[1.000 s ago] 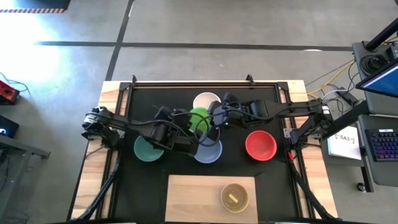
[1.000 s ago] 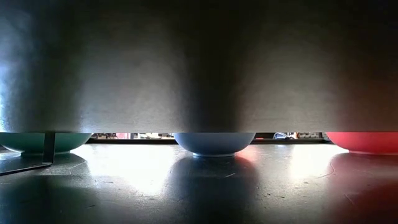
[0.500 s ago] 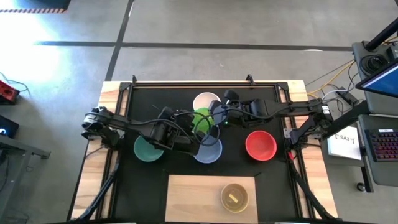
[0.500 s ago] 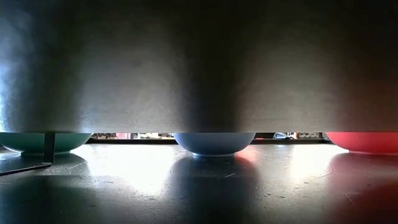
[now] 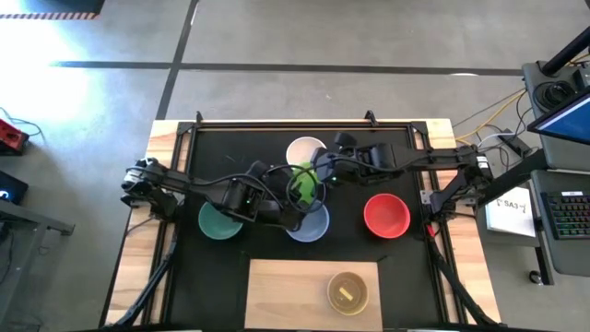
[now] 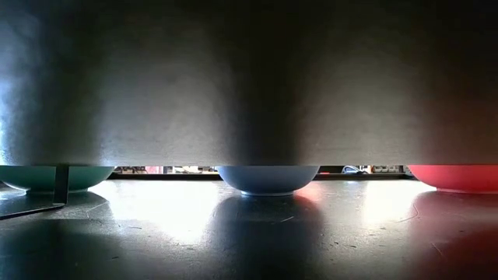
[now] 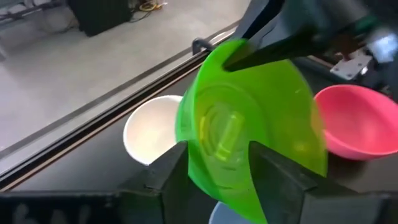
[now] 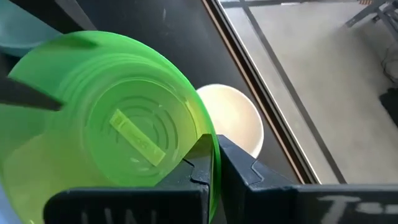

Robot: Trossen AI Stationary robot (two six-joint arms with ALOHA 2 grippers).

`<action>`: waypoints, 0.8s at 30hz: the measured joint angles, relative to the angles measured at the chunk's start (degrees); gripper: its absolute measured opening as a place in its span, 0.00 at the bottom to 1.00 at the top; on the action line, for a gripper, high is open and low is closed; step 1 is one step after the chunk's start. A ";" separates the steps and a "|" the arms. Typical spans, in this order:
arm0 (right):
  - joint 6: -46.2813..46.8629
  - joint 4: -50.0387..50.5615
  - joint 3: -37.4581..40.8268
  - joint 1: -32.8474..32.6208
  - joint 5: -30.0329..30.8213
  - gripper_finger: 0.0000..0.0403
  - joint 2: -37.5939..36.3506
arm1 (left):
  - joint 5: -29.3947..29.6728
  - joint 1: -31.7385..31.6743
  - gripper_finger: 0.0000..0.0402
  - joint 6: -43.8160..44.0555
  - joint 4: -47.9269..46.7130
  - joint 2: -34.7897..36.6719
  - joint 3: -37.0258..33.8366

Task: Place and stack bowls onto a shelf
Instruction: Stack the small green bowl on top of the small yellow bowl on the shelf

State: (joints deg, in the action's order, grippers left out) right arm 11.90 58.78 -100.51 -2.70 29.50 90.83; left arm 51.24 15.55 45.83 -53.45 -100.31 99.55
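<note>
A bright green bowl point(image 5: 302, 183) hangs tilted above the black mat, between my two grippers. My right gripper point(image 8: 214, 155) is shut on it and comes in from the table's right point(image 5: 319, 173). My left gripper point(image 7: 214, 158) stands open, one finger on each side of the bowl's lower part. Whether these fingers touch it, I cannot tell. On the mat rest a white bowl point(image 5: 305, 149), a teal bowl point(image 5: 217, 222), a pale blue bowl point(image 5: 312, 224) and a red bowl point(image 5: 386, 215). A yellow bowl point(image 5: 348, 291) sits on the wooden shelf point(image 5: 286, 290). My right gripper pinches the green bowl's rim point(image 8: 210, 144) between its two shut fingers, one on the inside and one on the outside of the wall. The bowl is lifted clear and stands nearly on edge, its open inside facing the right wrist.
The white bowl point(image 7: 151, 132) lies just beyond the green one and the pale blue bowl point(image 6: 267, 179) right below it. A black frame rail point(image 5: 304, 124) runs along the mat's far edge. A monitor and keyboard point(image 5: 567, 207) stand off the table's right side.
The green bowl has tipped further onto its edge and shifted a little toward the near side, staying up in the air between the two grippers.
</note>
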 joint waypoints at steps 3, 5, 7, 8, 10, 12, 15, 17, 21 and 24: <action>0.92 2.20 0.00 0.56 0.09 0.02 0.02 | 0.02 0.00 0.41 -2.63 3.45 0.02 0.00; 1.79 4.06 0.00 0.99 0.11 0.02 0.02 | 0.04 0.00 0.42 -4.66 5.34 0.03 0.00; 2.87 7.07 0.00 1.37 0.11 0.02 0.02 | 0.05 0.03 0.42 -5.67 5.99 0.06 0.00; 3.67 8.67 0.00 1.50 0.10 0.02 0.02 | 0.05 0.05 0.42 -6.00 5.87 0.10 0.00; 4.90 11.77 0.00 1.62 0.07 0.02 0.02 | 0.07 0.22 0.42 -6.30 5.31 0.17 0.00; 5.85 14.56 0.00 1.60 -0.36 0.02 -0.04 | 0.07 0.62 0.42 -6.37 4.93 0.28 0.00; 7.38 17.43 0.02 1.60 -5.06 0.02 -0.39 | 0.06 1.44 0.42 -6.32 3.88 0.60 0.00; 7.22 18.41 0.02 1.23 -9.40 0.02 -0.54 | -0.09 2.08 0.42 -6.28 3.08 0.96 0.00; 5.21 18.93 0.07 -1.09 -17.30 0.02 -0.61 | -3.87 3.40 0.42 -6.19 1.35 1.35 0.00; 6.21 19.56 0.07 -3.17 -19.56 0.02 -0.66 | -6.21 4.42 0.42 -5.89 1.09 1.40 0.00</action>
State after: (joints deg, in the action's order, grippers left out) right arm 18.11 78.34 -100.44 -5.87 9.94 90.17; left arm 45.03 19.97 39.94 -52.37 -98.91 99.55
